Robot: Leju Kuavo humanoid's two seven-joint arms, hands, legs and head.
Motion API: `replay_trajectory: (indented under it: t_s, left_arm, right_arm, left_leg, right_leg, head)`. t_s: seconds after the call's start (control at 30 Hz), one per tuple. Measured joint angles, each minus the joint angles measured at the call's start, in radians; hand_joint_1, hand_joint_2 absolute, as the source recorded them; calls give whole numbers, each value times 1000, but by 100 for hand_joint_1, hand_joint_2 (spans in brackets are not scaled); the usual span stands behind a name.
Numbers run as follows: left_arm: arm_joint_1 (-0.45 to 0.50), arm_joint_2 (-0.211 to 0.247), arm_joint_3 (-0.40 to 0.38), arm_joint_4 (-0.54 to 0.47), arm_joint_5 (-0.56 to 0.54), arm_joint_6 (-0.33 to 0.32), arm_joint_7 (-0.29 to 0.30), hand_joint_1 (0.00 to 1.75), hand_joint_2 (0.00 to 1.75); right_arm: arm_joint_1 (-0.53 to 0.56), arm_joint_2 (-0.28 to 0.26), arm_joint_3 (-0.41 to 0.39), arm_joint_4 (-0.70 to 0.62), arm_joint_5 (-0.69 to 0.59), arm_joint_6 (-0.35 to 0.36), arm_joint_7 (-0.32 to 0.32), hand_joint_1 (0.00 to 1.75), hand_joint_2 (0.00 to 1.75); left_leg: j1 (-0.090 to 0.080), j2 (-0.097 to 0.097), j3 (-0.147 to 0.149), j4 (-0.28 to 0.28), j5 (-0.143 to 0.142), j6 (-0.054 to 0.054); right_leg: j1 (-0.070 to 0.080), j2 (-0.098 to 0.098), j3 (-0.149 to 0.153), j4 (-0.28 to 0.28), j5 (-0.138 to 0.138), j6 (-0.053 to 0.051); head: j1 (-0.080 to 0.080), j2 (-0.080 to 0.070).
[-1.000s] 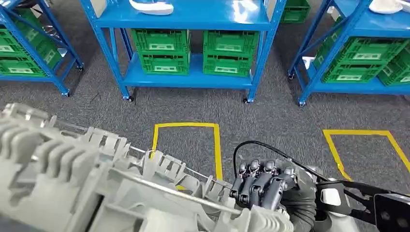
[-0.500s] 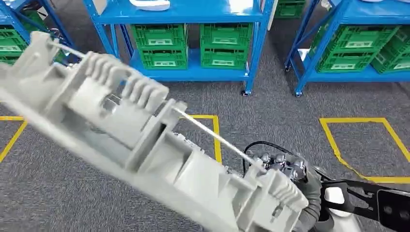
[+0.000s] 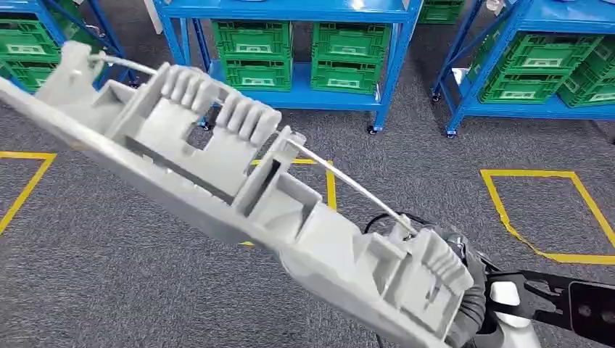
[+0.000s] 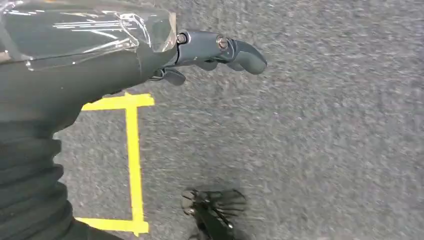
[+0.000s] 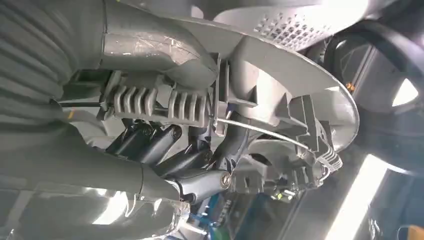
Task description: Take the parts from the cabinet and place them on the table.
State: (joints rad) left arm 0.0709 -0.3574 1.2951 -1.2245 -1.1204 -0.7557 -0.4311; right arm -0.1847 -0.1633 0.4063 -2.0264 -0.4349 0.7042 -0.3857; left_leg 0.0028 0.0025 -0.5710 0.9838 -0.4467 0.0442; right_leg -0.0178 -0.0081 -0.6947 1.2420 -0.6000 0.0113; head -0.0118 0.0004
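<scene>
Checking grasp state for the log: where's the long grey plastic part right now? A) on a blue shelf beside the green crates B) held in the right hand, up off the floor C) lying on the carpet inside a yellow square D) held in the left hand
B: the grey plastic part slants above the carpet, its lower end at the right hand, whose fingers wrap its ribs.

The part (image 3: 239,196) slants across the front — shelves (image 3: 290,43) with crates (image 3: 254,54) stand behind.

right hand (image 3: 464,290) grips a long grey ribbed part (image 3: 239,188) above grey carpet (image 3: 109,275).
</scene>
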Motion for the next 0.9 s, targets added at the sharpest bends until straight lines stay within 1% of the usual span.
replay_trajectory:
  t_s: [0.03, 0.07, 0.1, 0.13, 0.17, 0.2, 0.23, 0.27, 0.3, 0.33, 0.37, 0.4, 0.43, 0.47, 0.5, 0.53, 0.57, 0.6, 0.63, 0.67, 0.7, 0.73, 0.77, 0.8, 0.83, 0.9]
  left_arm:
    - [0, 0, 1, -1, -2, -1, 0, 0, 175]
    - [0, 0, 1, -2, -2, -2, -1, 0, 175]
    - [0, 0, 2, -3, -4, -2, -3, 0, 175]
    - [0, 0, 3, -3, -6, -4, -6, 0, 175]
    - [0, 0, 5, -5, -6, -6, -8, 0, 175]
    - [0, 0, 7, -6, -6, -7, -9, 0, 175]
    - [1, 0, 9, -11, 0, -7, -8, 0, 175]
    - [3, 0, 13, -17, 11, -7, -5, 0, 175]
    - [4, 0, 14, -23, 18, -7, -3, 0, 175]
    - [6, 0, 14, -27, 25, -7, 2, 0, 175]
    - [11, 0, 14, -33, 35, -7, 7, 0, 175]
    - [17, 0, 14, -38, 44, -7, 11, 0, 175]
    - [23, 0, 14, -39, 52, -6, 16, 0, 175]
    - [24, 0, 13, -41, 54, -6, 19, 0, 175]
    - [26, 0, 11, -43, 55, -5, 20, 0, 175]
    - [26, 0, 8, -44, 56, -5, 20, 0, 175]
    - [27, 0, 6, -45, 56, -5, 21, 0, 175]
    - [26, 0, 3, -45, 56, -5, 21, 0, 175]
    - [27, 0, 0, -46, 56, -5, 21, 0, 175]
    - [27, 0, -2, -47, 51, -5, 19, 0, 175]
    - [26, 1, -3, -50, 48, -5, 16, 0, 175]
    - [26, 2, -5, -55, 43, -5, 13, 0, 175]
    - [26, 2, -5, -58, 41, -6, 9, 0, 175]
    - [25, 2, -5, -60, 38, -7, 6, 0, 175]
    - [25, 2, -4, -61, 38, -7, 5, 0, 175]
    - [25, 2, -4, -61, 38, -7, 5, 0, 175]
  right_arm:
    - [3, 0, -1, 2, -1, 0, 2, 173, 175]
    - [6, 1, -3, 3, -4, -1, 3, 173, 175]
    - [9, 2, -5, 5, -11, -3, 9, 173, 175]
    - [11, 3, -7, 5, -15, -7, 13, 173, 175]
    - [12, 3, -9, 5, -13, -12, 18, 173, 175]
    - [12, 3, -11, 5, -5, -23, 28, 173, 175]
    - [13, 4, -12, 4, 2, -40, 46, 173, 175]
    - [19, 3, -13, 4, 7, -60, 63, 173, 175]
    - [22, 3, -13, 3, 11, -75, 73, 173, 175]
    - [26, 3, -14, 2, 14, -85, 83, 173, 175]
    - [30, 3, -14, 1, 15, -95, 92, 173, 175]
    - [32, 3, -16, -1, 18, -104, 97, 173, 175]
    - [36, 4, -18, -3, 23, -114, 99, 173, 175]
    - [39, 4, -21, -5, 26, -117, 102, 173, 175]
    - [40, 4, -23, -8, 29, -119, 105, 173, 175]
    - [41, 4, -24, -11, 31, -119, 107, 173, 175]
    - [43, 4, -25, -13, 32, -119, 108, 173, 175]
    - [44, 4, -25, -13, 31, -117, 108, 173, 175]
    - [45, 3, -25, -13, 24, -109, 108, 173, 175]
    - [47, 3, -25, -16, 16, -106, 107, 173, 175]
    - [50, 4, -25, -21, 10, -104, 103, 173, 175]
    - [51, 3, -25, -25, 4, -102, 99, 173, 175]
    - [51, 3, -26, -27, -1, -97, 91, 173, 175]
    - [53, 3, -28, -27, -5, -91, 79, 173, 175]
    - [55, 3, -30, -27, -5, -91, 73, 173, 175]
    - [55, 3, -30, -27, -5, -91, 73, 173, 175]
  left_leg:
    - [-4, 1, -16, 0, 12, 2]
    - [-7, 1, -30, 1, 24, 3]
    - [-10, 1, -45, 1, 35, 3]
    - [-12, 0, -59, 3, 46, 2]
    - [-14, -1, -71, 4, 56, 1]
    - [-14, -2, -79, 8, 67, -3]
    - [-20, -2, -87, 12, 74, -9]
    - [-17, 0, -86, 6, 89, -14]
    - [-12, 0, -88, 4, 98, -19]
    - [-11, 0, -92, 3, 109, -25]
    - [-11, -3, -98, 3, 113, -32]
    - [-6, -5, -106, 21, 71, -40]
    - [-2, -4, -117, 73, -5, -48]
    - [1, -4, -132, 145, -70, -54]
    - [3, -4, -148, 232, -124, -60]
    - [5, -4, -156, 299, -142, -62]
    - [6, -4, -150, 336, -128, -64]
    - [7, -4, -127, 331, -91, -62]
    - [7, -4, -80, 283, -48, -59]
    - [7, -4, -19, 207, -28, -54]
    - [6, -6, 45, 121, -39, -47]
    - [3, -6, 106, 29, -93, -39]
    - [1, -6, 126, -14, -102, -38]
    - [-4, -6, 120, -7, -94, -33]
    - [-6, -6, 119, -8, -92, -30]
    - [-6, -6, 119, -8, -92, -30]
  right_leg:
    - [0, 0, -5, 59, -12, 6]
    - [0, 0, 6, 78, 3, 14]
    - [0, 0, 37, 56, 36, 25]
    - [2, 0, 82, 0, 71, 31]
    - [4, 0, 138, -77, 89, 29]
    - [8, 0, 216, -186, 77, 16]
    - [14, 0, 278, -292, 40, 3]
    - [17, 1, 273, -292, 41, 1]
    - [19, 2, 262, -294, 47, 1]
    - [22, 2, 254, -290, 53, -8]
    - [12, 1, 248, -295, 67, -19]
    - [12, -4, 239, -294, 76, -25]
    - [12, -4, 226, -293, 87, -33]
    - [13, -3, 213, -292, 99, -35]
    - [14, -3, 199, -290, 112, -35]
    - [14, -3, 184, -285, 123, -34]
    - [14, -3, 168, -279, 133, -32]
    - [14, -3, 150, -271, 140, -28]
    - [15, -3, 129, -260, 148, -27]
    - [16, -2, 114, -253, 154, -26]
    - [17, -1, 108, -247, 160, -24]
    - [22, -1, 102, -246, 168, -17]
    - [22, -2, 103, -246, 172, -13]
    - [18, -6, 105, -251, 183, -5]
    - [17, -6, 104, -251, 184, -2]
    - [17, -6, 104, -251, 184, -2]
  head:
    - [0, 0]
    - [0, 0]
    - [0, 0]
    - [0, 0]
    - [0, 0]
    - [-1, 0]
    - [-1, 0]
    - [-5, 0]
    - [-1, 0]
    - [-2, 0]
    - [-1, 0]
    - [-1, 0]
    - [-5, 0]
    - [-7, 0]
    - [-7, 0]
    - [-7, 0]
    - [-8, 0]
    - [-8, 0]
    - [-8, 0]
    - [-8, 0]
    - [-8, 0]
    - [-7, 0]
    - [-6, 0]
    - [-6, 0]
    - [-6, 0]
    - [-6, 0]
